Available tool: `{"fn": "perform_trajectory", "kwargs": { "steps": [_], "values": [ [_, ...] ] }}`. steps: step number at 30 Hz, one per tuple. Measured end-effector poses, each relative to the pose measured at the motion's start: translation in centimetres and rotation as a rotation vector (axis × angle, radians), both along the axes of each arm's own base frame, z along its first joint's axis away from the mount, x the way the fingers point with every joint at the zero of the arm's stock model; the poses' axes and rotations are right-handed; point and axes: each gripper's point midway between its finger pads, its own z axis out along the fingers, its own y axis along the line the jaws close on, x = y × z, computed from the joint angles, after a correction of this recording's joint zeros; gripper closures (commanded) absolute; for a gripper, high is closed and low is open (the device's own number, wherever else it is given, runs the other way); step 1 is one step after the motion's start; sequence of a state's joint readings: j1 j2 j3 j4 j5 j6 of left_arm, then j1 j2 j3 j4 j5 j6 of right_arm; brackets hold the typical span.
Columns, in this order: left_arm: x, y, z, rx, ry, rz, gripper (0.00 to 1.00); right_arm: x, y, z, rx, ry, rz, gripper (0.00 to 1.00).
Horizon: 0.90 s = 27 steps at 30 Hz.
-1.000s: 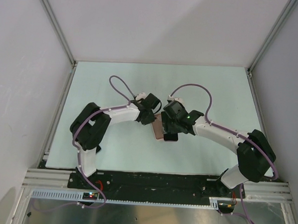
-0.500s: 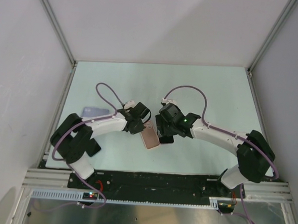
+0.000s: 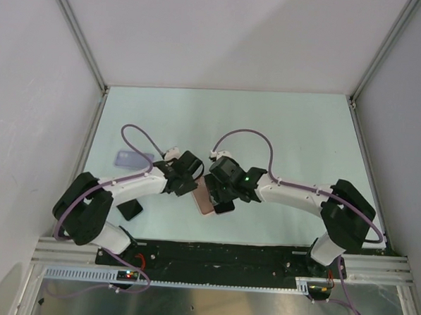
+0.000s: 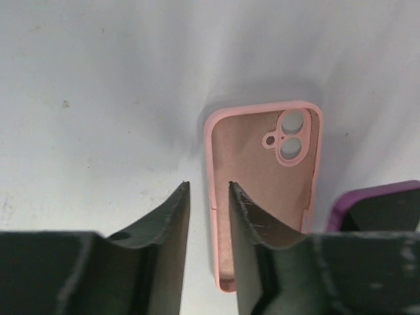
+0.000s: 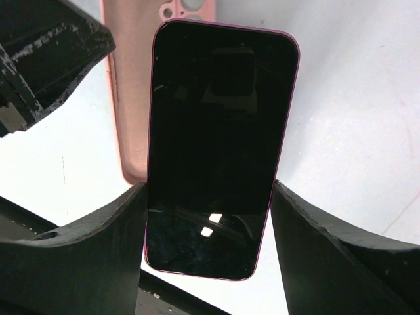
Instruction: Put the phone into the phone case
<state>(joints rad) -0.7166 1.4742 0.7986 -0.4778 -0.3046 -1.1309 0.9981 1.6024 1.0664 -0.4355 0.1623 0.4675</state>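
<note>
The phone, dark screen up with a purple rim, is held over the table by the right gripper, its jaws clamped on the long edges. Just beside it, at lower centre of the overhead view, the pink phone case lies open side up. Its left wall is straddled by the left gripper, jaws a narrow gap apart; whether the wall is pinched cannot be told. Alignment is judged the step in hand; next the phone must be squared over the case and pressed in. The case's lower end is partly hidden behind fingers.
</note>
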Motion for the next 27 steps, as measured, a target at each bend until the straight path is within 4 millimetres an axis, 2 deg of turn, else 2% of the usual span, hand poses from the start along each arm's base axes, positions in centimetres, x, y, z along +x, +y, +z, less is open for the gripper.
{"fn": "perform_trajectory", "kwargs": {
  "steps": [2,6,11,14,21,27],
  "values": [
    [0.2,0.2,0.2,-0.007,-0.005,0.013,0.56,-0.4,0.5,-0.6,-0.013,0.011,0.019,0.70],
    [1.4,1.4,1.5,-0.028,-0.039,0.053,0.54,-1.0,1.4,-1.5,-0.030,0.026,0.051,0.70],
    [3.3,4.0,3.6,-0.048,-0.100,0.118,0.54,-1.0,3.2,-1.5,-0.027,0.024,0.082,0.70],
    [3.7,4.8,4.0,-0.041,-0.112,0.126,0.54,-0.8,4.3,-1.4,-0.021,0.021,0.092,0.71],
    [3.5,4.7,3.9,-0.038,-0.101,0.082,0.54,-0.4,5.5,-2.4,-0.039,0.028,0.104,0.71],
    [3.5,4.3,4.0,-0.046,-0.103,0.054,0.54,-0.5,5.3,-3.5,-0.076,0.046,0.102,0.71]
  ]
}}
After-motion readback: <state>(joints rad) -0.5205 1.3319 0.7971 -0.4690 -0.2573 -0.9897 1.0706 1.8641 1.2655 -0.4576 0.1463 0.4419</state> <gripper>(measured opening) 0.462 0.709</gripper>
